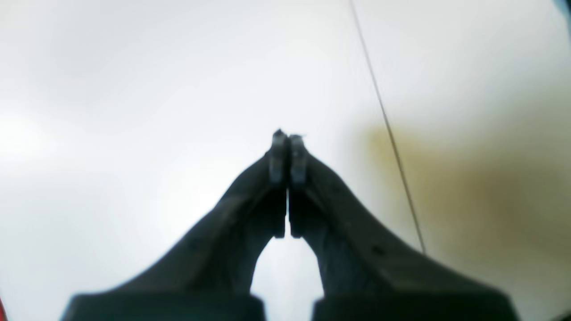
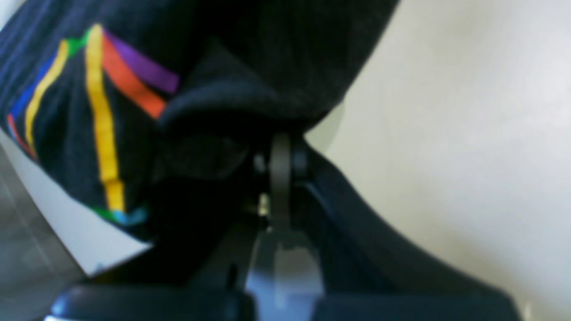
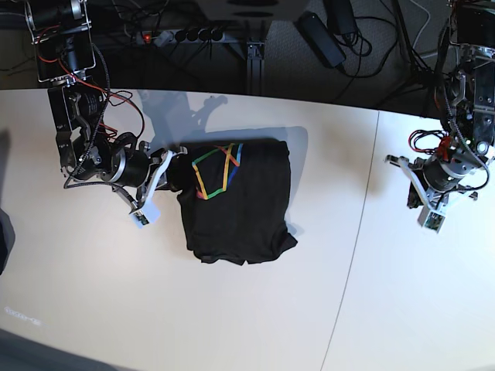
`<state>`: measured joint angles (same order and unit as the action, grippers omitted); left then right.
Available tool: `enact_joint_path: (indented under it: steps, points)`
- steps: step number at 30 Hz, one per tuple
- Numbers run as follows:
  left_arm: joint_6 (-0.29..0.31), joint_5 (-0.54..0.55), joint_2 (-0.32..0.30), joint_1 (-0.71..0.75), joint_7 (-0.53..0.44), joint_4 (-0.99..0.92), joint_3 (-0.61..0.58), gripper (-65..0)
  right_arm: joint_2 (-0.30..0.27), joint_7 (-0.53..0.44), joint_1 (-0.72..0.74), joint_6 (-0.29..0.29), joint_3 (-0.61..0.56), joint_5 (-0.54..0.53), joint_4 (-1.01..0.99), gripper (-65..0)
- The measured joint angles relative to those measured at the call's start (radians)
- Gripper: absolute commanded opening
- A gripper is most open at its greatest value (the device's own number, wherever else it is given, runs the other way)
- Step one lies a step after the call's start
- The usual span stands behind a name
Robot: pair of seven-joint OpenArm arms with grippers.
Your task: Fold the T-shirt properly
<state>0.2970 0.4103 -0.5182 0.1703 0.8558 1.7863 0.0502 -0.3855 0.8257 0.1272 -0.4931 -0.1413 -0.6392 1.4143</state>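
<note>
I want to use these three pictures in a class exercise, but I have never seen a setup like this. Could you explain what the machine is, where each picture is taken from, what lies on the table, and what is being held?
This is a robot with two arms at a white table. The base view looks straight down; the other two come from cameras on the wrists, looking along each claw.

On the table lies a black T-shirt, partly folded, its rainbow line print facing up.

The right claw, on the left of the overhead picture, is shut on the shirt's edge; its wrist camera shows the dark cloth bunched at the tips.

The left claw is shut and holds nothing, off to the side, away from the shirt, over bare table.
</note>
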Motion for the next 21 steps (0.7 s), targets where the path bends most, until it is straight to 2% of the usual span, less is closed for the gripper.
enact_joint_path:
  steps: [5, 10, 13, 17, 21]
  points:
    - [0.022, 0.013, 0.0, 0.123, 0.006, 0.054, 0.125, -65.0, -0.046, 0.01, 0.0, 0.0, 0.018, 0.004, 0.0, -65.0]
    - [0.026, 0.018, 0.0, 0.26, 0.009, 0.095, 0.25, -65.0, -0.095, 0.056, 0.0, 0.0, 0.108, -0.026, 0.0, -65.0]
    - [0.039, 0.058, 0.0, 0.325, 0.006, 0.111, 0.316, -65.0, -0.11, 0.072, -0.002, 0.0, 0.148, -0.046, 0.0, -65.0]
    - [0.056, 0.098, 0.003, 0.425, 0.012, 0.116, 0.366, -65.0, -0.133, 0.121, -0.014, 0.0, 0.18, -0.076, 0.0, -65.0]
    - [0.063, 0.098, 0.006, 0.516, 0.014, 0.117, 0.378, -65.0, -0.181, 0.126, -0.045, 0.0, 0.193, -0.083, 0.0, -65.0]
